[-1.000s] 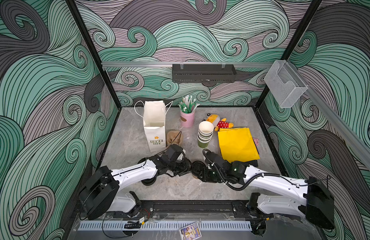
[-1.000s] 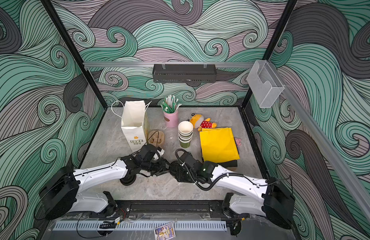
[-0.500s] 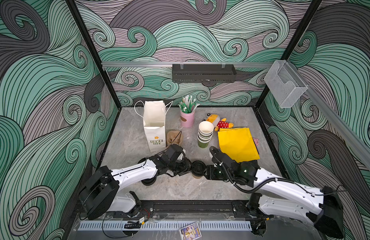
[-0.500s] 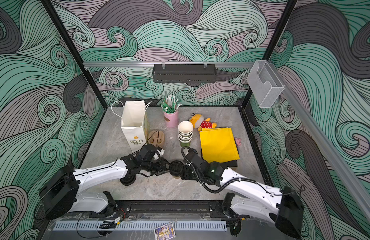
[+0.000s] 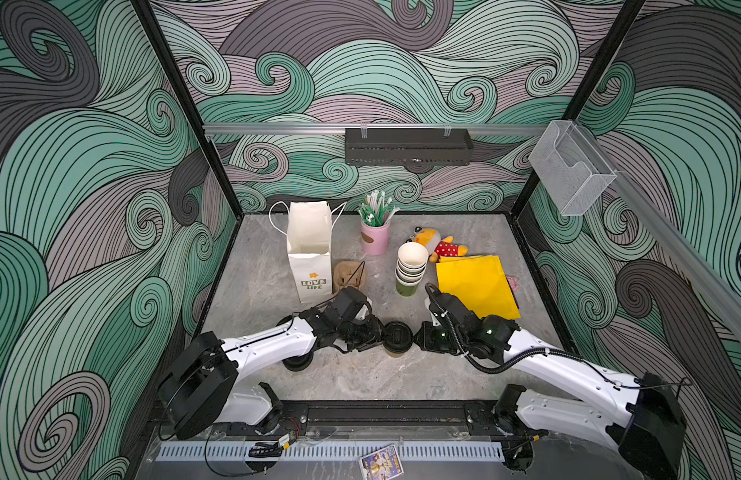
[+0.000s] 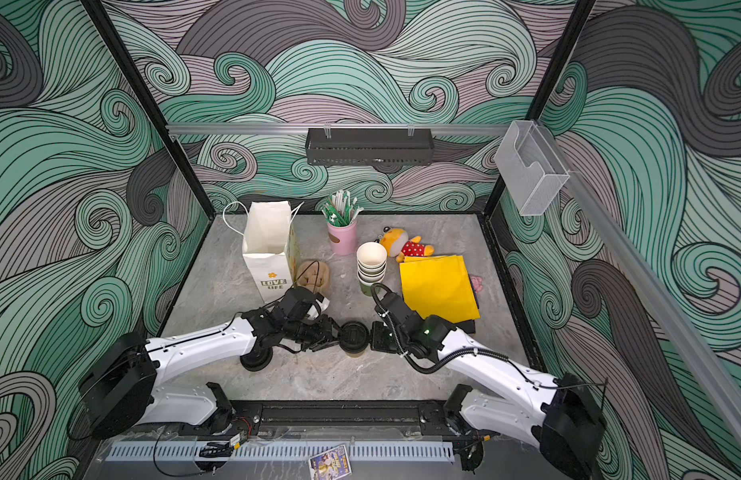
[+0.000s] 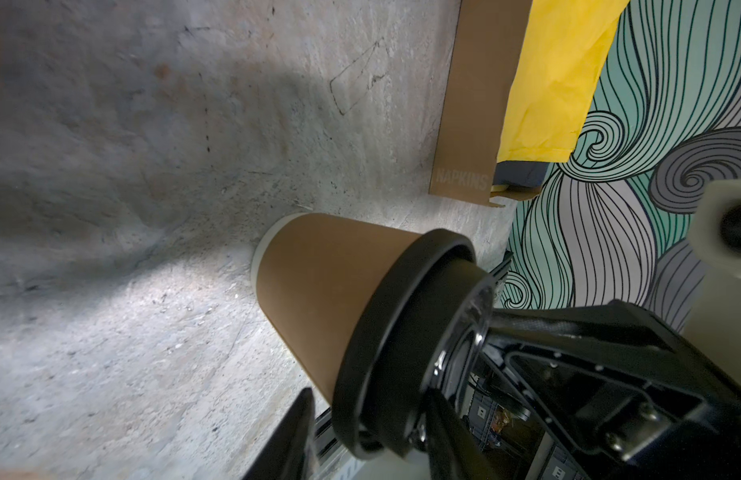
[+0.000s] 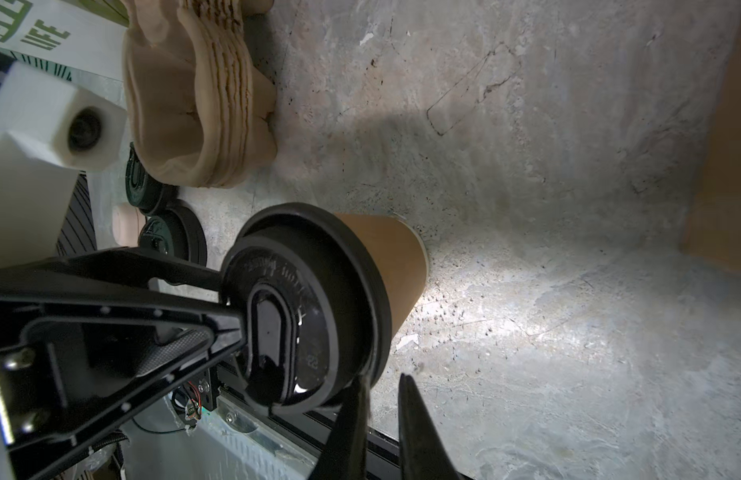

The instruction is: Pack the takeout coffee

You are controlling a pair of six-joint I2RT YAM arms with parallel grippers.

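Brown cup [image 5: 396, 353], with its black lid [image 5: 397, 335] on, stands upright on the table [image 5: 256, 299] in the front half, midway between the left arm [image 5: 273, 345] and the right arm [image 5: 547, 361]. It is the one lidded cup on show.

In both top views the left jaws meet the lid from one side and the right jaws from the other, but how they stand is hidden there. The left wrist view shows the left jaws partway apart, one finger [image 7: 287, 436] beside the cup wall under the rim and the other over the lid. Whether they press on it I cannot tell. The right wrist view shows the right jaws narrow, just beside the lid's rim, with a slit of bare table between them.

That view shows two loose lids [image 8: 173, 243] [image 8: 142, 183] beside the stack of pulp carriers [image 8: 202, 104]. Only the left wrist view shows NAPKINS printed on one brown box [image 7: 472, 104] under the yellow sheet [image 5: 475, 286].

Farther back stand one white bag [image 5: 310, 249], one pink pot of straws [image 5: 375, 241], one stack of lidless cups [image 5: 411, 268] and one soft toy [image 5: 441, 248].
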